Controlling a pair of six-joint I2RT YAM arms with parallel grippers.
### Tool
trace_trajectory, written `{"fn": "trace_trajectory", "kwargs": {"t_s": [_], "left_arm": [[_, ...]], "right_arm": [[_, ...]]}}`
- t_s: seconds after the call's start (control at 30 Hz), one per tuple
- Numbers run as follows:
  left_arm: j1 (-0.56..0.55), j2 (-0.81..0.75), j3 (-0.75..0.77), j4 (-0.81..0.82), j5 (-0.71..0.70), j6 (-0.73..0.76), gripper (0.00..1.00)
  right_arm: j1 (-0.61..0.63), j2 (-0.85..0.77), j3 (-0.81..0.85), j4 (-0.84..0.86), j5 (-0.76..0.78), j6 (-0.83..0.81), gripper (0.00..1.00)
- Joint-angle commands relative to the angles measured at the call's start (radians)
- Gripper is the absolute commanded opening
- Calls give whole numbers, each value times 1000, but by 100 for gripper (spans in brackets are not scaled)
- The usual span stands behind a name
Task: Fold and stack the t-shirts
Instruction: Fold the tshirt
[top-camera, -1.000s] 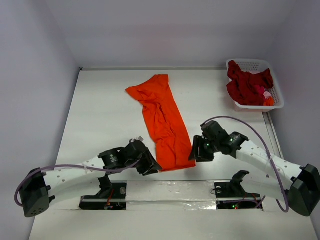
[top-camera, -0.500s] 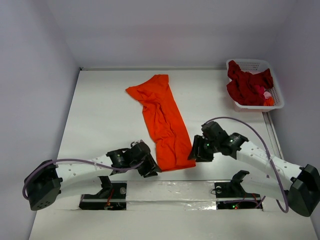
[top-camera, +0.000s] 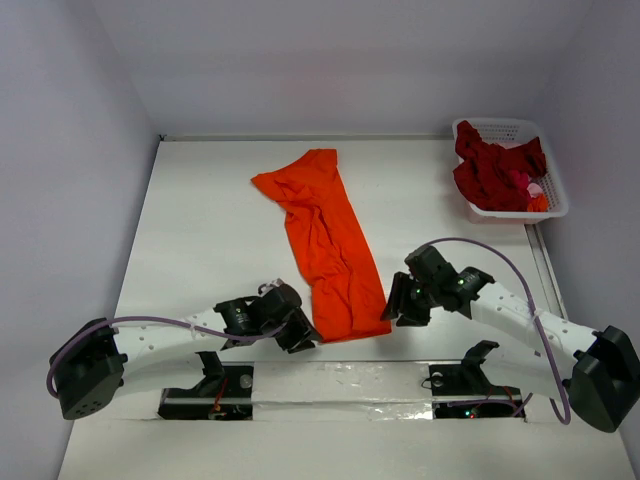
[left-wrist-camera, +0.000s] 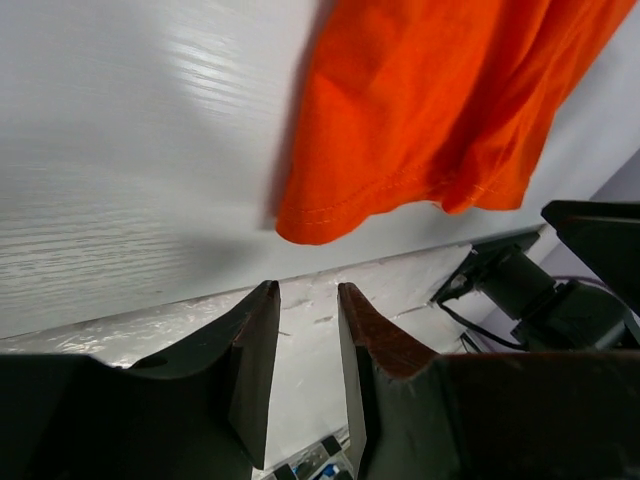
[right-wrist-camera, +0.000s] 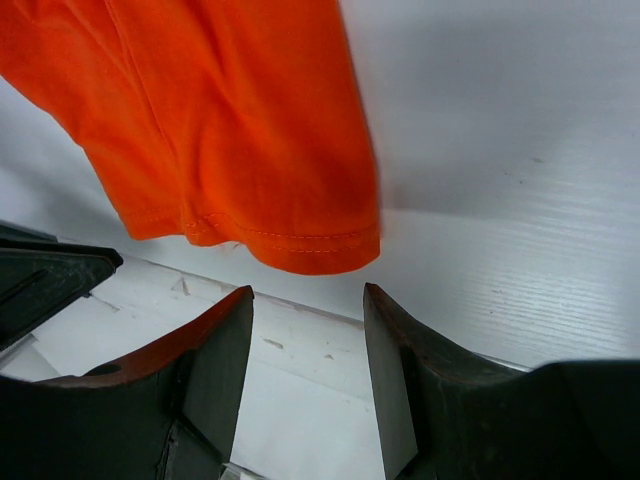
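Two tools: the left tool and the right tool sit low over the white desk, one at each near corner of the bright orange cloth t-shirt.
Left tool: its fingers stand a narrow gap apart with nothing between them. The hem's left corner lies just ahead of the tips, not touching.
Right tool: its fingers are spread wider, also with nothing between them. The hem's right corner lies just ahead of the gap, apart from the tips.
Orange t-shirt: wrinkled and gathered into a long narrow strip down the middle of the desk, stitched hem toward the arms.
Dark red cloth t-shirts: heaped in the white latticed plastic basket at the desk's far right corner, well apart from the orange one.
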Motion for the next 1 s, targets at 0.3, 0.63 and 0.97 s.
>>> {"fn": "trace_trajectory", "kwargs": {"t_s": [0.3,0.63,0.97], "left_arm": [[-4,64,70,-103,-95,-33,26],[-13,145,98,-59,-99,-19,24],[-13,151,66,-11,-103,-48,25]], "right_arm": [[-10,49,6,53,18,11,54],[-19,84,8,71,24,8,54],[-28,121,-8,106,3,1,54]]}}
